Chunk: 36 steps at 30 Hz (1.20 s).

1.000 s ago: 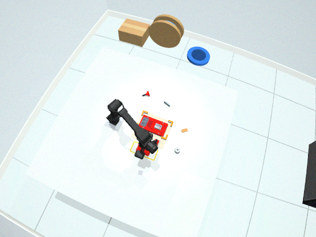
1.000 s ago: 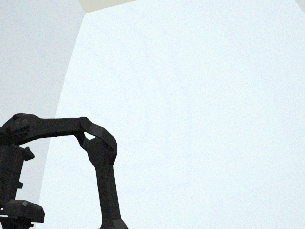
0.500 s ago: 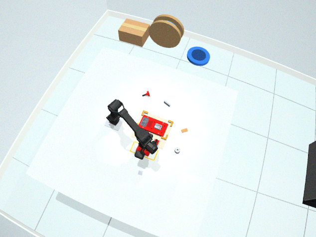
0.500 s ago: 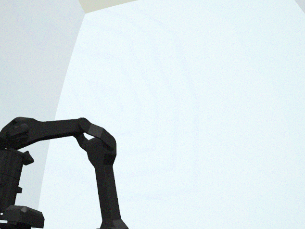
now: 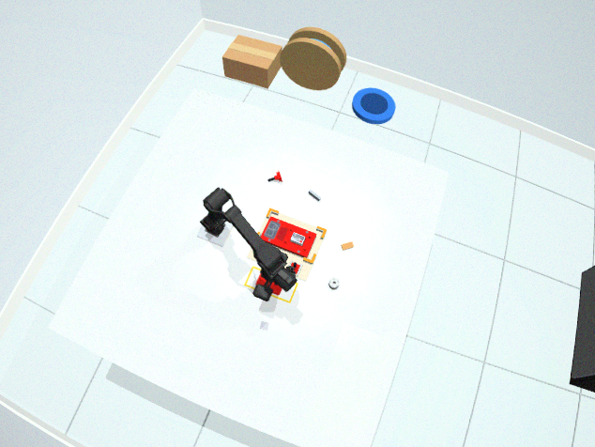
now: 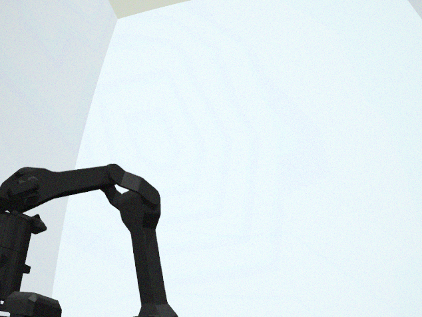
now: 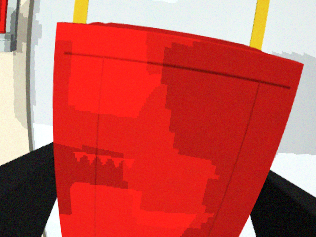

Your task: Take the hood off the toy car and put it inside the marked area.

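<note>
"How far has the job got?"

"The red hood [image 5: 275, 288] [image 7: 165, 129] is off the toy car [image 5: 288, 236], and it's over the yellow marked outline [image 5: 290, 301] [image 7: 81, 10], on the near side of the car. I can't tell whether it has touched the table [image 5: 158, 346] or hangs just above it."

"And what remains?"

"Lowering it fully, if it isn't down, then letting go and drawing clear. I'd check that the whole hood sits inside the lines first; the arm hides part of the outline from the top."

"What are the jaws doing?"

"They stand well apart, clamped on the hood's two sides. One black fingertip shows at its left edge and the other at its right in the wrist view, so the gripper [image 7: 159, 165] has a firm hold of it."

"How is the arm placed?"

"Its base is at the left. The black arm [image 5: 247, 236] [image 6: 148, 259] reaches right and toward the near side, passing beside the car's left end. From the exterior, the upper part runs nearly level, then bends at the elbow and drops steeply. The fingers are out of that view."
</note>
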Tool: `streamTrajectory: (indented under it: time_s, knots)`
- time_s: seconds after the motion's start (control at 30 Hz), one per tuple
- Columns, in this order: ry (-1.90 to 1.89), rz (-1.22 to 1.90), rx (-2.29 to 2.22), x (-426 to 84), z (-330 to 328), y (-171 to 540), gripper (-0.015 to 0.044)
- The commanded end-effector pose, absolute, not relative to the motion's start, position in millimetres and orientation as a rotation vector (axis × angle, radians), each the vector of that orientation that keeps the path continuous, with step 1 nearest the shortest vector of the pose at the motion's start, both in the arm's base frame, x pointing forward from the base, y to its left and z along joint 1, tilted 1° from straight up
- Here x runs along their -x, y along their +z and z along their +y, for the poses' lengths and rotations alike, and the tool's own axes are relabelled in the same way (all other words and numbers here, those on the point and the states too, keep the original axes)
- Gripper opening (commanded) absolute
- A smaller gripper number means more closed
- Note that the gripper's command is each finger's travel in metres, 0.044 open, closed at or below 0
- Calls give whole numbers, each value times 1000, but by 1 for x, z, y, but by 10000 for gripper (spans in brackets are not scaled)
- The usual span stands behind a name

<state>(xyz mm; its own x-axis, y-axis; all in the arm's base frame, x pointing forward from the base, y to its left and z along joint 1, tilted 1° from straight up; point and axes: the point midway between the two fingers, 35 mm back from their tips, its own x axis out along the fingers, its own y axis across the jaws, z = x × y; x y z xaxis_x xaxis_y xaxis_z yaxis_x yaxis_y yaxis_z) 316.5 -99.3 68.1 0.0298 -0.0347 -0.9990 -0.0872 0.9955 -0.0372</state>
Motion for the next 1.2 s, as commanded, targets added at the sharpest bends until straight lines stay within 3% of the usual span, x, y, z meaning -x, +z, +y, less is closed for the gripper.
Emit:
streamTrajectory:
  time_s: [0.0,1.17]
  knots:
    - [46,1542,99,-316,-99,66,0]
    - [46,1542,99,-317,-100,49,0]
